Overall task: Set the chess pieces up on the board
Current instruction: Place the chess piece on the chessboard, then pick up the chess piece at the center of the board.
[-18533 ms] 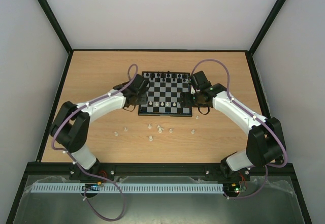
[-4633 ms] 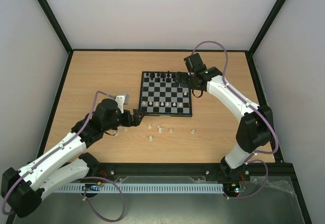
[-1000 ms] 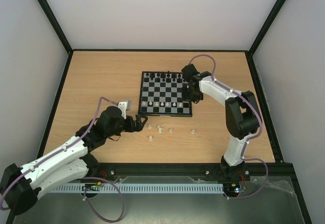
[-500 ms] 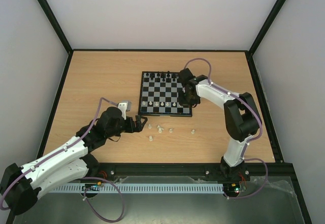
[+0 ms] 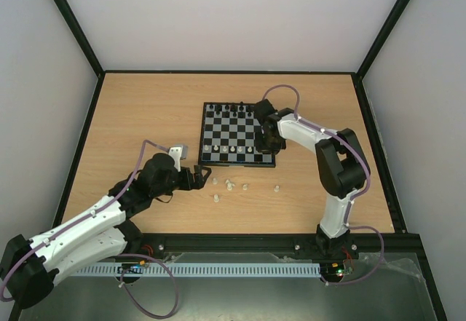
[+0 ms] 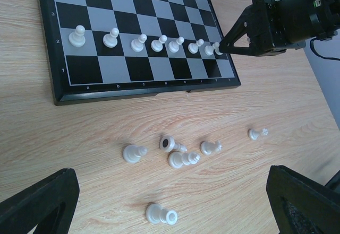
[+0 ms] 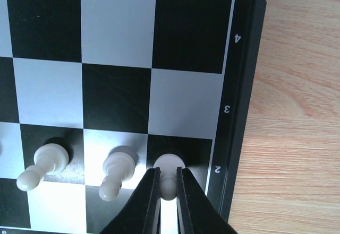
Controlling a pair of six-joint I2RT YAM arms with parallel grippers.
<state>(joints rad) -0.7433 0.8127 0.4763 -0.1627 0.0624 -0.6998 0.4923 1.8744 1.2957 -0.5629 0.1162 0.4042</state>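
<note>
Fingers [image 7: 146,205] of the right gripper [image 7: 168,191] are clenched on a pawn [image 7: 169,171], seen between their tips at the lower middle of the wrist frame. It stands on the black corner-file square beside the "2" printed on the rim of the board [image 7: 247,75]. Two more pawns [image 7: 119,173] are lined up to its left. The left gripper [image 5: 205,177] is spread wide over the table [image 6: 64,133], and six loose pieces [image 6: 183,159] are scattered between its fingers, below the board's near edge.
</note>
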